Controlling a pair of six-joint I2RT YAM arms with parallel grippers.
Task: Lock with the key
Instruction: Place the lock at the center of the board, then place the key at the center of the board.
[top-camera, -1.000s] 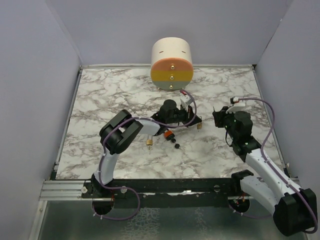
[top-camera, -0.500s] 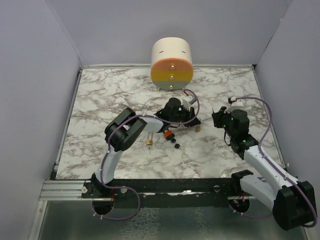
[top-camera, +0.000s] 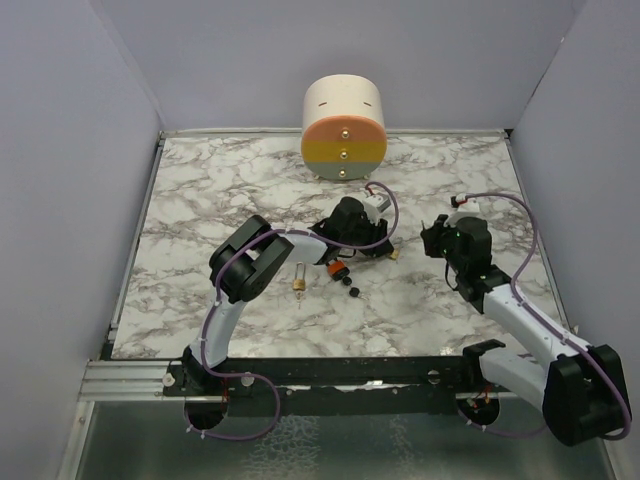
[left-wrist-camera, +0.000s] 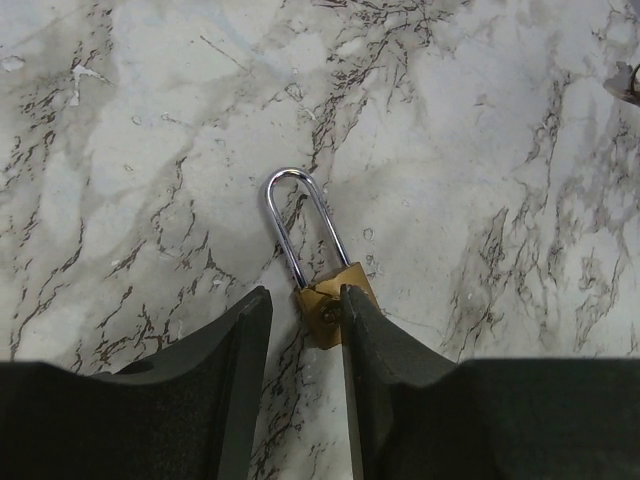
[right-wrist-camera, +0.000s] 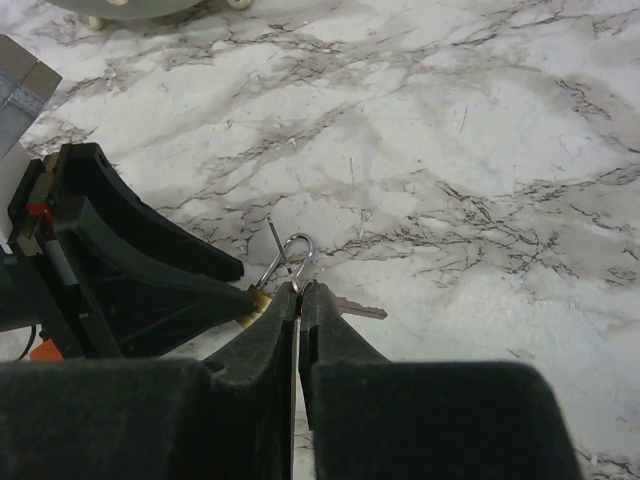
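Since the lock must meet the key, what matters is how the two grippers face each other near the middle of the white marble table (top-camera: 200, 200).

Closest to the near edge lie a loose brass padlock (top-camera: 298, 286), two tiny black pieces (top-camera: 351, 287) that are too small to identify, and an orange-bodied padlock (top-camera: 338, 270). No gripper touches them.

A little farther, the left gripper (left-wrist-camera: 305, 295) is narrowly open. The body of a small brass padlock (left-wrist-camera: 325, 298) sits between its fingers, against the right one and clear of the left one. Its long silver shackle (left-wrist-camera: 297, 171) points straight away from this gripper, toward the far edge and slightly right.

Just beyond the shackle, toward the far-right corner, is the right gripper (right-wrist-camera: 300, 290) with its fingers pressed together. A thin grey blade, the key (right-wrist-camera: 360, 309), sticks out sideways at the fingertips. I judge that it is pinched by its head, which the fingers hide. The blade's axis runs across the fingers and away from the padlock body, so it needs turning.

The keyhole cannot be made out, because the left fingers cover that end of the body.

At the far edge stands a cream cylinder (top-camera: 343, 110).
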